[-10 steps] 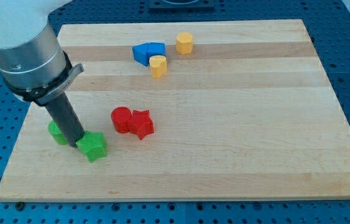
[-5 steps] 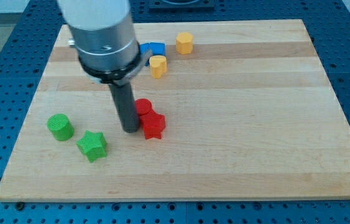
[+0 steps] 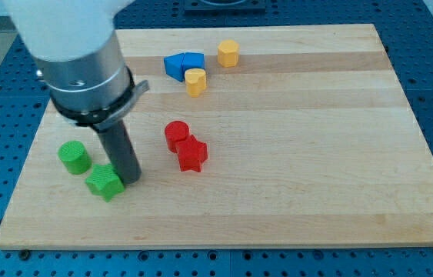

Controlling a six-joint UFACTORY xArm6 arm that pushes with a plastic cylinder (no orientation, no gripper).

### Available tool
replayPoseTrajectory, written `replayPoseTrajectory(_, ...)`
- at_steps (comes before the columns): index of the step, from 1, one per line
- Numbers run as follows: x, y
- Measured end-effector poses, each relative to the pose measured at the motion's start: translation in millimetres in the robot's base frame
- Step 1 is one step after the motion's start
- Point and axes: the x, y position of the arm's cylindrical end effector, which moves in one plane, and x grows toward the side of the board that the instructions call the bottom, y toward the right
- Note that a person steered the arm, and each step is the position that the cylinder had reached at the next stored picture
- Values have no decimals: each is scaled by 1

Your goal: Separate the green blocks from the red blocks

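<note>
My tip [image 3: 129, 180] touching the green star [image 3: 104, 184] near the board's [image 3: 316, 192] bottom-left corner, rod partly hiding it, green cylinder [image 3: 74, 157] sitting beside, red cylinder [image 3: 175, 135] and red star [image 3: 192, 154] touching mid-board, well apart.

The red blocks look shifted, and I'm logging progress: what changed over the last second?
My tip pushed the red cylinder and red star toward the view's right, then returned left to the green star, nudging it left. The green cylinder, blue blocks and yellow blocks stayed put.
</note>
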Motion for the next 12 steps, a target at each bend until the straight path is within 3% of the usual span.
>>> replayPoseTrajectory(5, 9, -55)
replayPoseTrajectory(7, -19, -34)
replayPoseTrajectory(9, -47, -65)
replayPoseTrajectory(12, -77, -68)
